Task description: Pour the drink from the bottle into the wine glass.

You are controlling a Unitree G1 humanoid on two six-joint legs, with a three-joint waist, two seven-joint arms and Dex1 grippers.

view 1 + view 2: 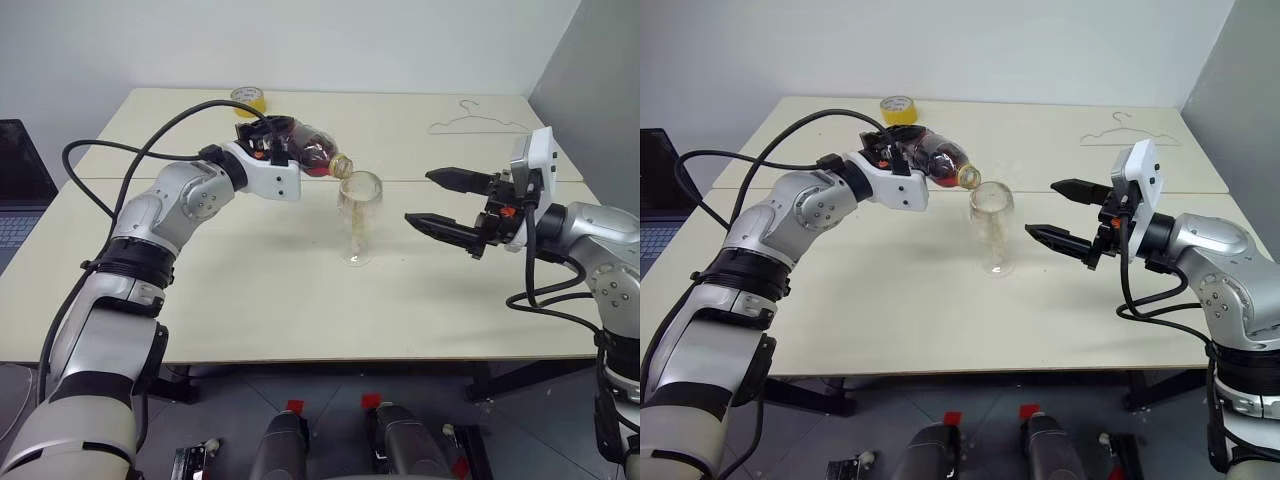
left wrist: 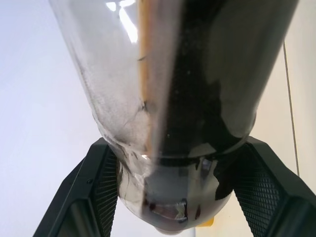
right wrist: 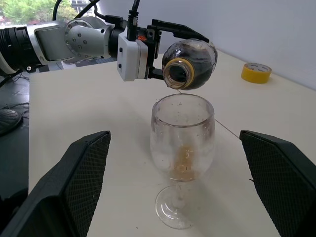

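Observation:
My left gripper (image 1: 274,142) is shut on the bottle (image 1: 305,150), holding it tipped nearly level above the table. The bottle has no cap on, and its open mouth (image 3: 178,73) hangs just over the rim of the wine glass (image 1: 360,215). Dark brown drink (image 2: 207,89) lies along the lower side of the bottle. The wine glass stands upright mid-table with a little amber liquid (image 3: 183,160) at the bottom of its bowl. To the right of the glass my right gripper (image 1: 418,196) is open, fingers pointing at the glass and clear of it.
A yellow tape roll (image 1: 248,98) lies at the table's far edge and a wire hanger (image 1: 480,120) at the far right. A laptop (image 1: 20,190) sits off the table's left side. The cream table (image 1: 250,300) has a seam running across behind the glass.

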